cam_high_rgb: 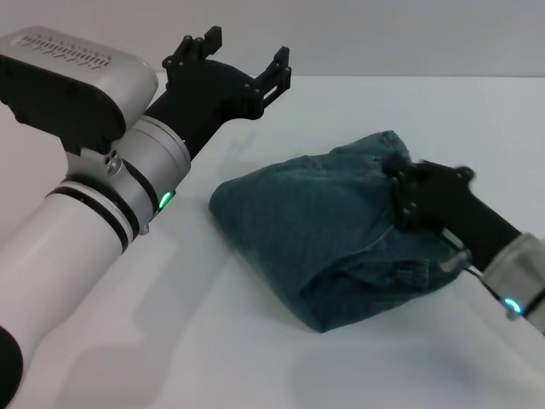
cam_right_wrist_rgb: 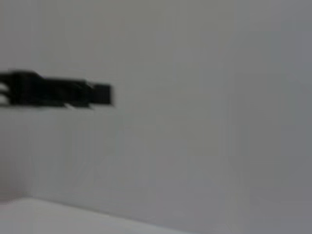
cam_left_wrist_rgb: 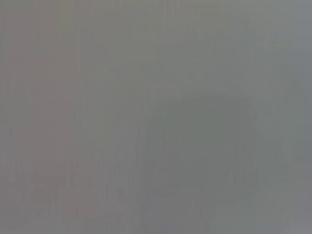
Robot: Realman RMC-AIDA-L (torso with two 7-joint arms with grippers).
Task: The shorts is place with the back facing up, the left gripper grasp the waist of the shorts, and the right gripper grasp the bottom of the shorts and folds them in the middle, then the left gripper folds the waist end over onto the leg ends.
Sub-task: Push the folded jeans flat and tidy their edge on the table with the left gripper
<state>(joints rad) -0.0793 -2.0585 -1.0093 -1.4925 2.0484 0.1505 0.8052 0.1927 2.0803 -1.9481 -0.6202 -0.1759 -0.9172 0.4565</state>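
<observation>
Where the white table (cam_high_rgb: 255,358) lies | folded shorts (cam_high_rgb: 324,230) on it | left gripper (cam_high_rgb: 228,61) spread, empty | right gripper (cam_high_rgb: 404,183) in the air above denim, grip unclear

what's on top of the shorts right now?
Only the right hand, in the air above the far-right part of the folded shorts; its fingertips are blurred, so any grip is unseen. The left hand is open, raised off to the left, touching nothing.
</observation>
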